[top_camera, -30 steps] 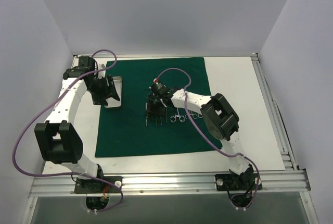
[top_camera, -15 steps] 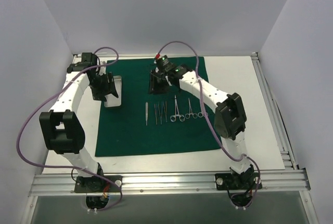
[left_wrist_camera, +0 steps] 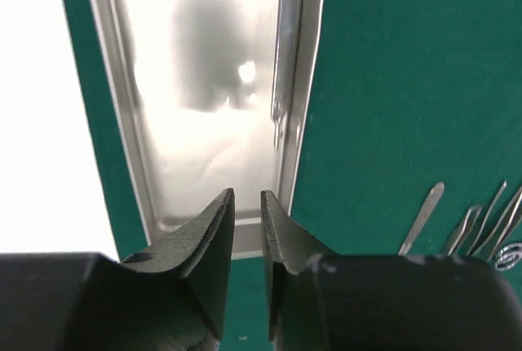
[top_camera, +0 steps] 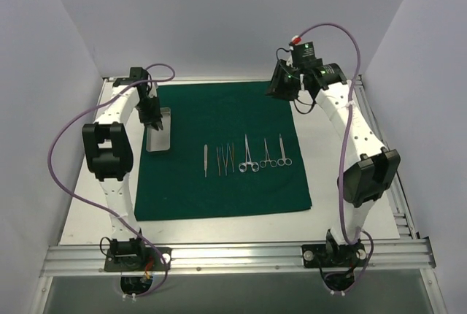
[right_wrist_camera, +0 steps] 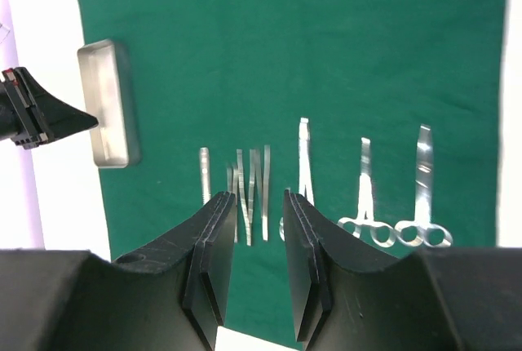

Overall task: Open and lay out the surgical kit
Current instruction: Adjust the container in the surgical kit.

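Both grippers empty: L gripper (left_wrist_camera: 247, 197) jaws a slim gap apart over silver tray (top_camera: 160, 139) (near drape's left edge); R gripper (right_wrist_camera: 257, 200) jaws apart, raised by far-right corner; forceps (top_camera: 252, 155), tweezers (top_camera: 206, 161) in a row mid green drape (top_camera: 219, 193).

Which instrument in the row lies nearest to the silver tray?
The slim tool at the row's left end, without ring handles; all others lie farther from the silver tray.
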